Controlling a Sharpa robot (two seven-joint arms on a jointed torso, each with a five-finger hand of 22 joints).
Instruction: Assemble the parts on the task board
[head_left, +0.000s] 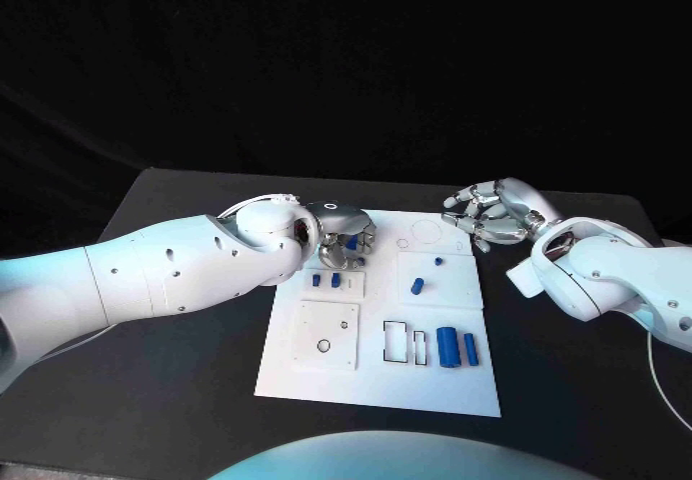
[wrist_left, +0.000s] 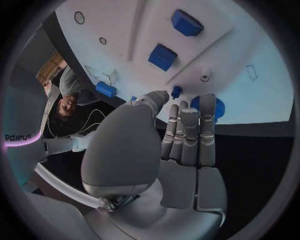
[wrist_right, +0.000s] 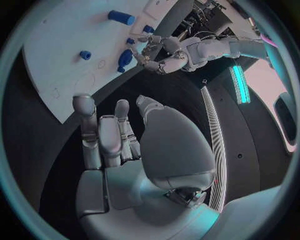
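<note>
My left robot hand (head_left: 338, 228) hung over the far left part of the task board (head_left: 378, 390), a flat, matte white plate lying in the middle of the black bench (head_left: 173, 400). Its silver fingers (wrist_left: 189, 131) were stretched out side by side above a round blue disc (wrist_left: 217, 106), and I could not tell whether they touched or held it. My right robot hand (head_left: 495, 214) sat off the board's far right corner over bare bench, fingers curled loosely inward and holding nothing.

The parts were small, smooth and blue. From the head camera I saw two upright pegs (head_left: 335, 280) on a raised white tile, a stubby block (head_left: 418, 285) on the tile to their right, and a thick cylinder (head_left: 449, 347) beside a slim bar (head_left: 470, 348) near two black-outlined rectangular slots (head_left: 395, 342).

The left wrist camera showed the board's pale surface closely, with two chunky blue blocks (wrist_left: 162, 56) and small ringed holes. The right wrist camera caught my left robot hand from across the board.
</note>
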